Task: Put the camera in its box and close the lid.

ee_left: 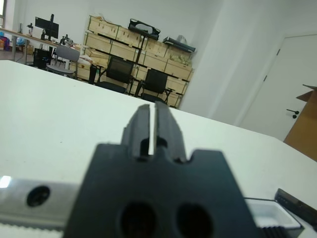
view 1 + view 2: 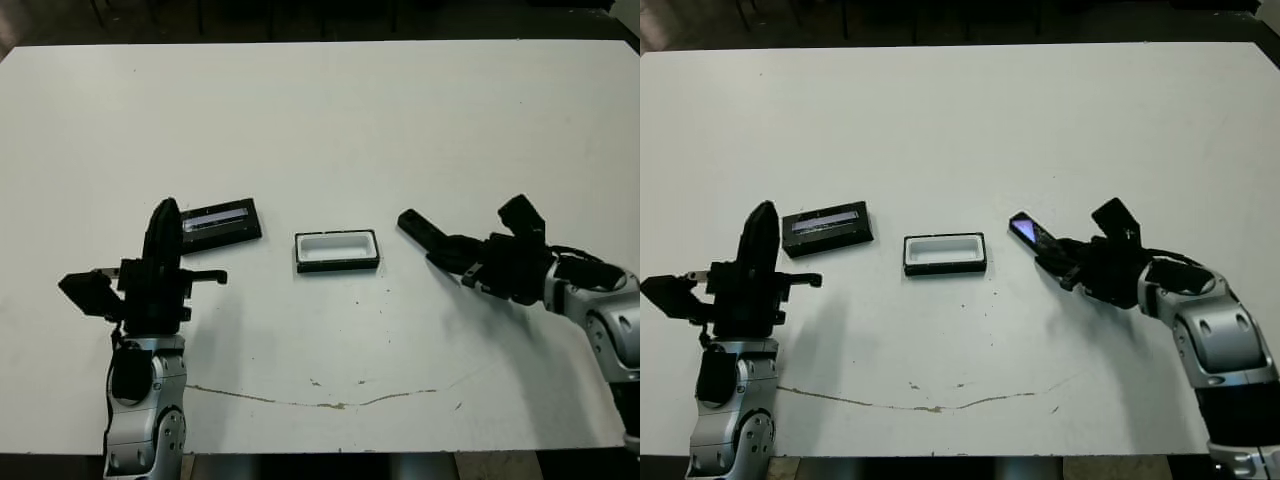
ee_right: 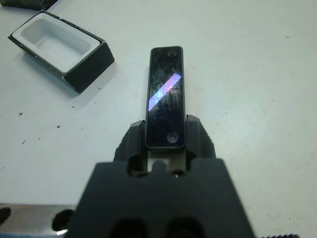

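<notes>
already the right gripper (image 3: 166,144) is pinching one camera (image 3: 165,96) by its near end, right of centre in the head views, the rest jutting toward the one box (image 2: 944,253) at centre. it's looking stiff, light and glossy, so likely slippery; gripping nearer the middle would steady it. one lid (image 2: 827,227) is lying left of the box. the left gripper (image 2: 162,235) is hanging nearly shut, empty.

My broad white table (image 2: 320,120) carries two things — a shallow black-walled, white-lined box (image 2: 337,250) lying open, and a flat black silver-striped lid (image 2: 220,222) just beside it.
</notes>
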{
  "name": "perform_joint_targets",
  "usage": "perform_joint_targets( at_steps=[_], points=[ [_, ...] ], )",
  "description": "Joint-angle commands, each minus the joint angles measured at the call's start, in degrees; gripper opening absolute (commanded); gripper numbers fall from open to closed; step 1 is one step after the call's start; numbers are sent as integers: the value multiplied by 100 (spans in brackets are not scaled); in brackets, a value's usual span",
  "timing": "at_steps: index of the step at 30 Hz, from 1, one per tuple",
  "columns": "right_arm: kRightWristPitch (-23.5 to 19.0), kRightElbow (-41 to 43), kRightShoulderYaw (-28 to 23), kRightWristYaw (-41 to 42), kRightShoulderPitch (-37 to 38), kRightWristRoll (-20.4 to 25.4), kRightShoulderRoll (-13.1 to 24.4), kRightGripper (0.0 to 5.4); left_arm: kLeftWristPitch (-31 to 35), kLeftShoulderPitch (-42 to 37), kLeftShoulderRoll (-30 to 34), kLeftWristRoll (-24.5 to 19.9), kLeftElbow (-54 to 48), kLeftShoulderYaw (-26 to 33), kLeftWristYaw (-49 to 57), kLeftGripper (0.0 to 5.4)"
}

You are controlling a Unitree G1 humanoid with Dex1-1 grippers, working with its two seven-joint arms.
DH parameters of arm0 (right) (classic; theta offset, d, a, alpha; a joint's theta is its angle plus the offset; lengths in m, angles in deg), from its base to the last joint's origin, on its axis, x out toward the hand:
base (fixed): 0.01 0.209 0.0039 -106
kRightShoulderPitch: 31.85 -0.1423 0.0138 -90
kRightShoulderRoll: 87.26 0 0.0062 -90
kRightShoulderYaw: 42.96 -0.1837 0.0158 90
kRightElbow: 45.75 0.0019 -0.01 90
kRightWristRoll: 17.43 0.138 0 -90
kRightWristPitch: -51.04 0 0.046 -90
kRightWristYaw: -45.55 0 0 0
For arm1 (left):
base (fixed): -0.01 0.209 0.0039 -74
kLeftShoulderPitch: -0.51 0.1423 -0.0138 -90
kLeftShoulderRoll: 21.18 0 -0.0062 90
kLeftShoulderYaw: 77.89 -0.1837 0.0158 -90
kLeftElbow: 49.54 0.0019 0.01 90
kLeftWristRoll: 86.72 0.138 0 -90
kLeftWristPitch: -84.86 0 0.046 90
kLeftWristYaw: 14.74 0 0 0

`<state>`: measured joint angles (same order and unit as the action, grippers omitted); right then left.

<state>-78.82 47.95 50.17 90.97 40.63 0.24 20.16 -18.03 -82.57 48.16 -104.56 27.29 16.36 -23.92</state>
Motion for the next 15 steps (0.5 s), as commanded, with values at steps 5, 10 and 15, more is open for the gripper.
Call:
perform_joint_targets(
  at_steps=[5, 10, 15],
  points=[
    [-66, 395, -250, -448, 44, -9, -60, 58, 48, 123, 30, 27, 59, 3, 14, 0],
    [-253, 821, -498, -643, -325, 225, -78, 58, 74, 136, 16, 44, 30, -10, 50, 0],
    [-209, 419, -510, 1, -1163, 690, 68, 58, 66, 157, 15, 107, 8, -42, 82, 0]
  ],
)
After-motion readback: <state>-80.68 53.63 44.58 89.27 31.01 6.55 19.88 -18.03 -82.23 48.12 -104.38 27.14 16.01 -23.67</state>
